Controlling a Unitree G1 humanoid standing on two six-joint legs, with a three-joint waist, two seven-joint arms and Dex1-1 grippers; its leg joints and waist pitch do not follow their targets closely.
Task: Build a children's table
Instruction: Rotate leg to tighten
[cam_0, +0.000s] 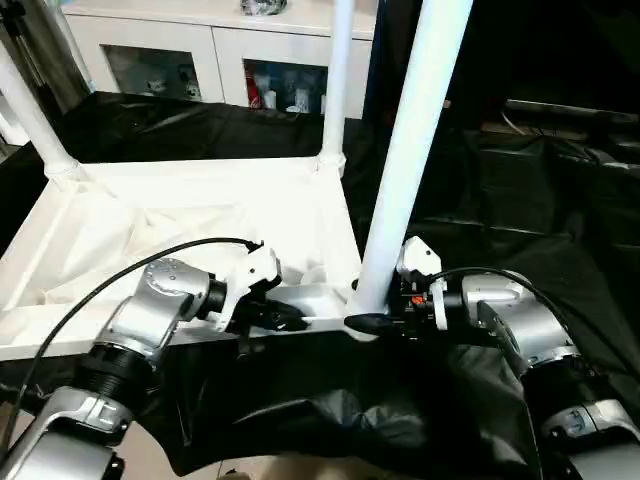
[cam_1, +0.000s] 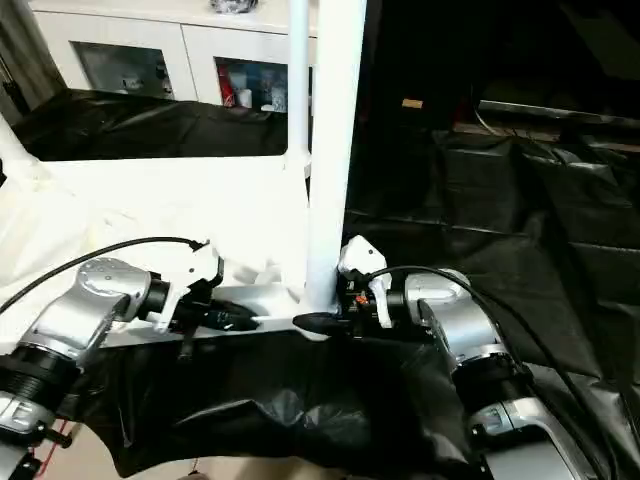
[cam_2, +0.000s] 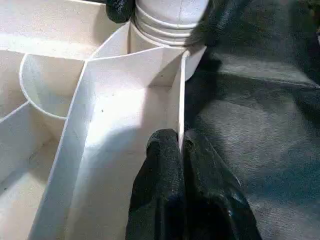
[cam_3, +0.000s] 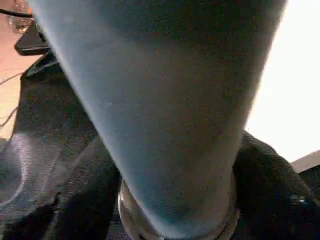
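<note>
Left end effector (cam_2: 181, 150): two black rubbery fingers clenched onto the thin white side wall of the tabletop (cam_0: 190, 215), one finger on the inside face, the other on the outside, pinching the edge near the corner socket. Right end effector (cam_0: 372, 322): black fingers straddle the base of the near leg (cam_0: 410, 150), one on each side of the tube, right where it enters the tabletop's corner; fingers look wrapped round the tube, but firm grasp or loose contact, cannot tell.

Near leg: smooth white plastic tube, round section, stands upright and slightly tilted, ridged rings at its base seated in the corner socket (cam_2: 167, 20). Tabletop: white plastic, upside down, shallow tray shape, thin flat ribs and a curved rib dividing the underside into compartments. It lies on black crinkled sheeting (cam_0: 520, 220) covering the surface below.

Beyond the near leg, a second white tubular leg (cam_0: 337, 80) stands upright in the far corner on the same side; a third leg (cam_0: 35, 115) leans out of the far corner on the left arm's side. Both arms: silver metal forearms with black cables.

Behind the tabletop: white cabinet (cam_0: 210, 45) with glass doors, small items inside.
</note>
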